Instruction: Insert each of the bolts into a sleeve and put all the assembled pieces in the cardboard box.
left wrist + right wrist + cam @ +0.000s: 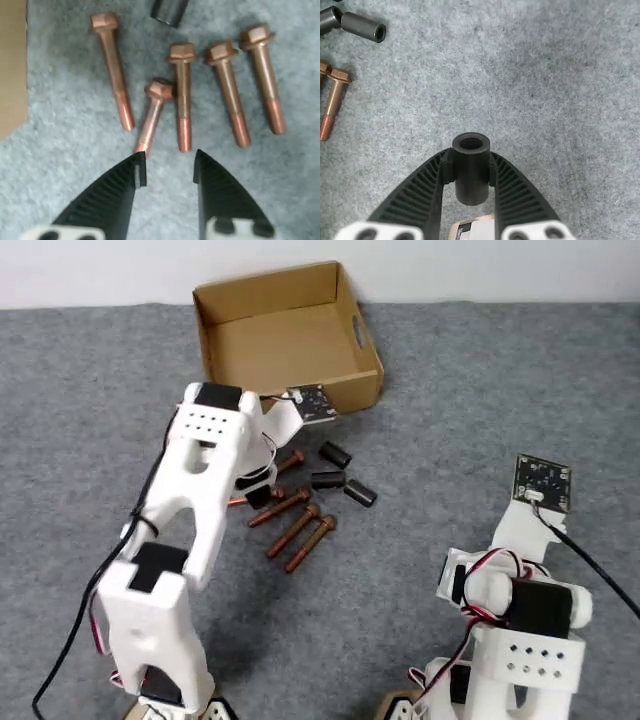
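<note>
Right jaws clamp a black sleeve [471,170] — left jaws gape beside bolts [182,95].

Two arms, one stretched out and one tucked back

The left arm [195,495] is extended forward and bent down at the wrist. Its pincer [169,156] points downward with the two ribbed fingers [120,190] parted and a gap between their tips. The right arm [520,635] sits folded close to its base with the wrist tipped down. Its pincer [470,159] is closed around a dark sleeve [471,175], and both fingers press against the sleeve's sides.
</note>
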`<state>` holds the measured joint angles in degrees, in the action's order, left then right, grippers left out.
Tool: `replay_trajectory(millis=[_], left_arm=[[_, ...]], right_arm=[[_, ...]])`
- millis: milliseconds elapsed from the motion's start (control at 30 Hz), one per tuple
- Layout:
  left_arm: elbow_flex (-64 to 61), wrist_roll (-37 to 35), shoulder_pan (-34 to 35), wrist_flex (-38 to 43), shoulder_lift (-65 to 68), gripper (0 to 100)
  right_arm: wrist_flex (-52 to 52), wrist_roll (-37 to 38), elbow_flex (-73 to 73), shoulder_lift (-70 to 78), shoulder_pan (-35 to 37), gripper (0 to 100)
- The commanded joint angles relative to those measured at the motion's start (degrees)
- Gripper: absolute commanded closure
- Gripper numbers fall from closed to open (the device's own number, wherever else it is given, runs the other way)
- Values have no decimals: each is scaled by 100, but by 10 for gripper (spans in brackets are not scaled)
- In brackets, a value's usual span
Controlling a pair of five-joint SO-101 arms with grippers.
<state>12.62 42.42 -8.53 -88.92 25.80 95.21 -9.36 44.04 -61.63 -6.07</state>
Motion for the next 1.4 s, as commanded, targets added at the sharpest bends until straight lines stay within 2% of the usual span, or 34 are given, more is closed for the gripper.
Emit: replay_trajectory(millis=[0, 333, 533, 633, 1067, 1167, 1267, 1367], left_arm=[[620, 88, -26, -53, 316, 831], [1332, 88, -44, -53, 1292, 831], [1323, 88, -255, -53, 1582, 832], [1332, 88, -325, 0, 1679, 864], [1341, 79, -211, 149, 1960, 900], [1332, 70, -211, 105, 1960, 912], [1341, 88, -220, -114, 1908, 991], [1525, 70, -264, -642, 1749, 994]], right_arm=[[-66, -53, -44, -57, -66, 991], [-57, -44, -44, -57, -66, 991], [-57, -35, -44, -57, -48, 991], [-57, -26, -44, -57, -48, 991], [-48, -18, -44, -57, -40, 991], [-48, -18, -62, -57, -40, 991], [-48, -18, -114, -66, -40, 991], [-40, -18, -308, -66, -31, 991]])
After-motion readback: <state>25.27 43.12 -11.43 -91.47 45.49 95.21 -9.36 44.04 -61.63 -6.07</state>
